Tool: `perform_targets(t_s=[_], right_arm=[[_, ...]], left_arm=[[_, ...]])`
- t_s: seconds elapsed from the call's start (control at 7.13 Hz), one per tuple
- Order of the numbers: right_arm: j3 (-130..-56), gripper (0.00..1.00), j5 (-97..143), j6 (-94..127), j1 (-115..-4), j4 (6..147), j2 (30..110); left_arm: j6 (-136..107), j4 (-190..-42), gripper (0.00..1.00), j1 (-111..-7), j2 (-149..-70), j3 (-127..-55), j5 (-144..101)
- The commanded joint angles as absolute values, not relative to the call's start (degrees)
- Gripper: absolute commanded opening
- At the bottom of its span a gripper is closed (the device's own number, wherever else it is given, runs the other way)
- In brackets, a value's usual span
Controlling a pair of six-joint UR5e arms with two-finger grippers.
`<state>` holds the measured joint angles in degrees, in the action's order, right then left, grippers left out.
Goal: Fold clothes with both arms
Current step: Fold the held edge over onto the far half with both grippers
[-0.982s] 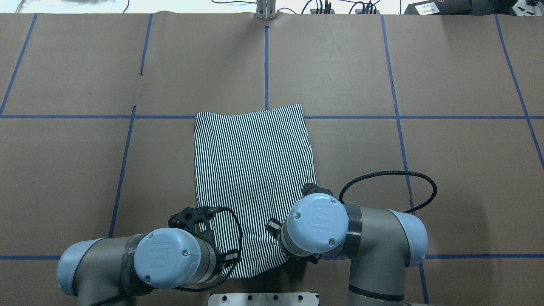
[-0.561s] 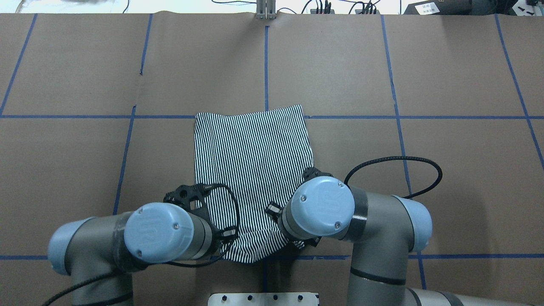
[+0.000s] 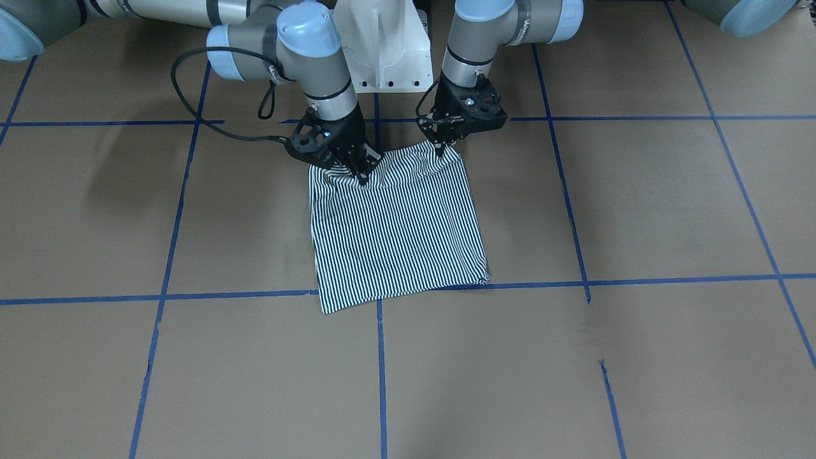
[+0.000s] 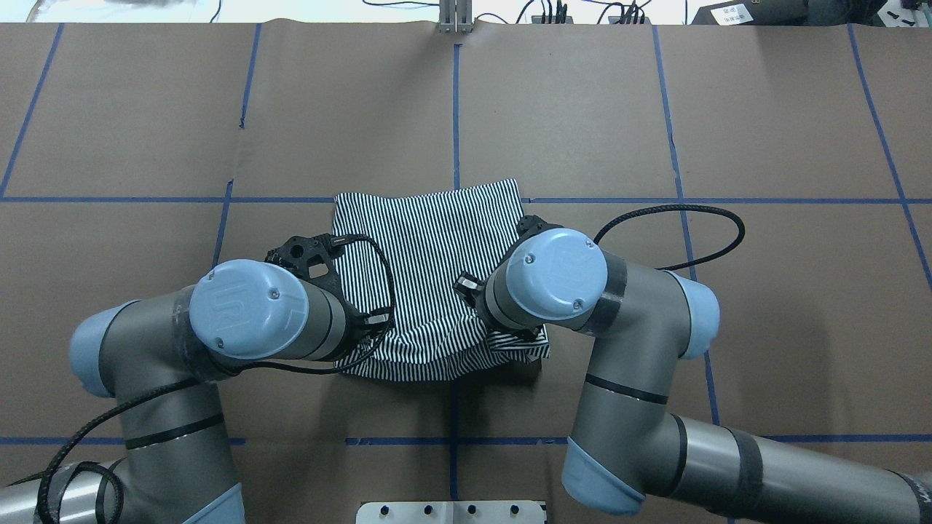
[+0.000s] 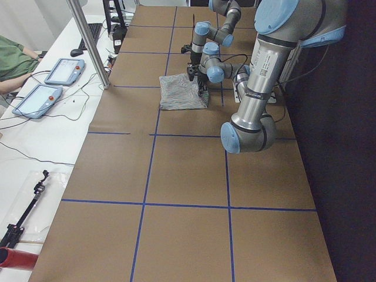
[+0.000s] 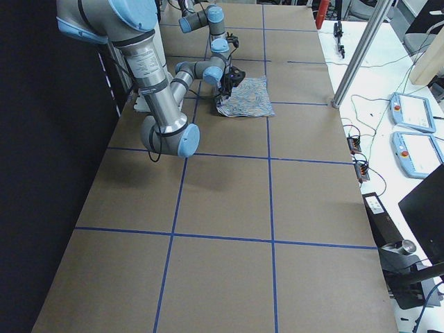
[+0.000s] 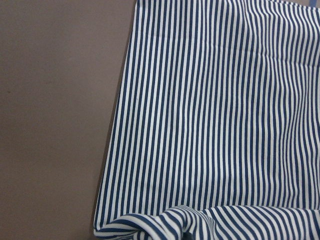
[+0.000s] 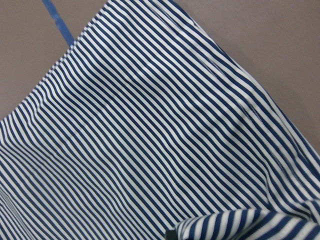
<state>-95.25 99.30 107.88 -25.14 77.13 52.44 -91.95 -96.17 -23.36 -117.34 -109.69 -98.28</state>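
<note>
Change: we find both arms farther out from the pedestal base (image 3: 382,44) than a second ago. The cloth edge they hold has travelled with them, so more bare worktop (image 4: 655,109) shows on the base side.
Cloth: thin navy-and-white stripes, lying on the worktop straight out from the pedestal base. The edge nearest the base is lifted and bunched. The edge farthest from the base lies flat along a blue tape line (image 3: 637,280).
Left end effector (image 3: 440,150): fingers pressed together on one corner of the lifted edge, just out from the base on the robot's left.
Right end effector (image 3: 362,178): pinching the other corner of the same lifted edge, just out from the base on the robot's right.
Left arm (image 4: 247,320): its wrist hangs over the cloth's side, beyond the base.
Right arm (image 4: 561,284): its wrist hangs over the opposite side of the cloth.
Wrist views: we see striped cloth filling both, with a raised curl of fabric at the bottom; a dark fingertip just shows there in each.
</note>
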Motion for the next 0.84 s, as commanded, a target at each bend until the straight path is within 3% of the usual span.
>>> perform_targets(t_s=[0.0,0.14,0.28,0.42,0.7], right_arm=[[-88.3,0.0,98.3,106.1,-29.9,75.3,47.6],[-79.5,0.0,97.2,106.0,-32.3,73.4,42.5],[-69.8,0.73,94.8,105.9,-33.5,64.3,38.8],[-65.8,1.0,93.1,101.0,-34.9,60.5,37.2],[-65.6,1.0,94.6,99.4,-39.4,60.5,37.2]], left_arm=[[-91.4,-97.7,0.0,-28.8,-118.8,-106.9,-98.3],[-91.3,-101.0,0.0,-33.5,-121.6,-99.2,-98.3],[-90.4,-108.6,0.99,-36.4,-123.1,-90.7,-98.3],[-87.3,-113.2,1.0,-38.7,-123.6,-88.0,-98.3],[-83.7,-113.2,1.0,-43.0,-123.6,-87.4,-99.0]])
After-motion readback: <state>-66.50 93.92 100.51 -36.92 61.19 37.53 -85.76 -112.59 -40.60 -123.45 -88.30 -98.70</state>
